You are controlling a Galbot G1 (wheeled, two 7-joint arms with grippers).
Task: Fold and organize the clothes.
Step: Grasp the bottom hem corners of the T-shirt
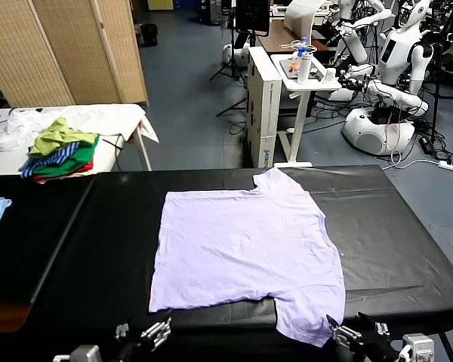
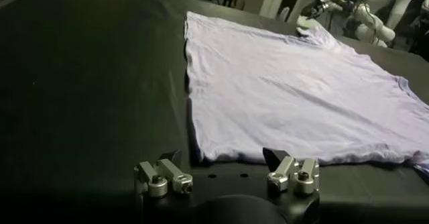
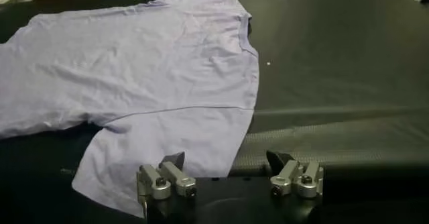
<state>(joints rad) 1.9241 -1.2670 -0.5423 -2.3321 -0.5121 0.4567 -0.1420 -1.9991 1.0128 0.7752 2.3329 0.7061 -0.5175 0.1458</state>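
T-shirt spread flat, both grippers waiting at the near edge.

The lavender T-shirt (image 1: 245, 253) lies smoothed out on the black table (image 1: 392, 249), ready for folding; the left gripper (image 2: 228, 177) and right gripper (image 3: 230, 178) sit low by its near hem and sleeve, fingers spread, holding nothing.

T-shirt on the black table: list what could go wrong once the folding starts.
1. The near sleeve hangs over the table edge, right by the open right gripper; a grasp there may catch only the sleeve and drag the T-shirt off.
2. The open left gripper sits at the hem corner; the fabric looks thin, so a pinch may slip or bunch it.
3. The fabric shows wrinkles, so folds may come out uneven.
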